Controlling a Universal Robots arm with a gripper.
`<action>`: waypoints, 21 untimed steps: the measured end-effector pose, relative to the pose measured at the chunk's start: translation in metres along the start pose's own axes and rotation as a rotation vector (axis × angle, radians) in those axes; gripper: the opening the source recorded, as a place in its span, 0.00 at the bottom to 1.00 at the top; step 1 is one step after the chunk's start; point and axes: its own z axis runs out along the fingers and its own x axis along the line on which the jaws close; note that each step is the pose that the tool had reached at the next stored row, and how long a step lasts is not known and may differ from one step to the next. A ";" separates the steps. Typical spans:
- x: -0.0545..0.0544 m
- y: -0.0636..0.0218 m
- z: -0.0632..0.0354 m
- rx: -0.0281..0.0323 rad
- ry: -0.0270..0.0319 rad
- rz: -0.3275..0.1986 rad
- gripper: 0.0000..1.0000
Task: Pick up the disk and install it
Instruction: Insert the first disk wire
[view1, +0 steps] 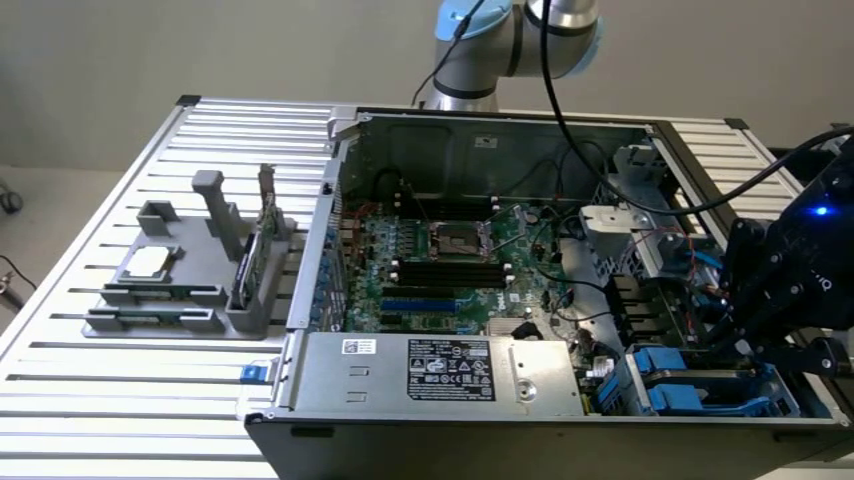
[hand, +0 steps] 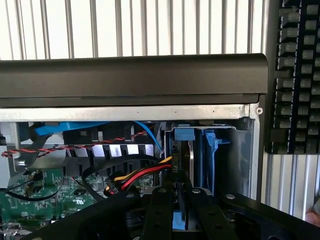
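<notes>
desk (view1: 107, 400): slatted metal top, carrying an open computer case (view1: 534, 420) that is running right up to the desk's near edge and taking most of its right-hand side as the exterior view shows it.

parts holder (view1: 187, 290): grey rack sitting toward the desk's left edge in the exterior view, well apart from the arm, with a small silver chip (view1: 147, 262) lying on it.

open room: pretty tight. The end effector (view1: 781, 300) is hanging over the case's near right corner, with the drive bay walls and a bundle of cables (hand: 135, 175) crowding it on the motherboard side. The case's dark rim (hand: 130, 75) is running straight across just beyond the bay.

keyboard (hand: 297, 75): lying on the desk right beside the case's outer wall.

disk (hand: 191, 157): standing on edge inside the drive bay at that corner, grey metal body with blue rails (hand: 209, 160) hugging it.

end effector state: black fingers (hand: 157, 215) are sitting narrowly set either side of the disk's nearest edge, nearly shut but opening, though the contact itself is partly hidden.
</notes>
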 end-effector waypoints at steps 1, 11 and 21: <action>0.000 0.0000 0.0000 0.0000 -0.0001 0.000 0.17; 0.000 0.0000 0.0001 0.0001 -0.0003 -0.006 0.17; 0.000 0.0001 0.0002 0.0010 -0.0013 -0.038 0.17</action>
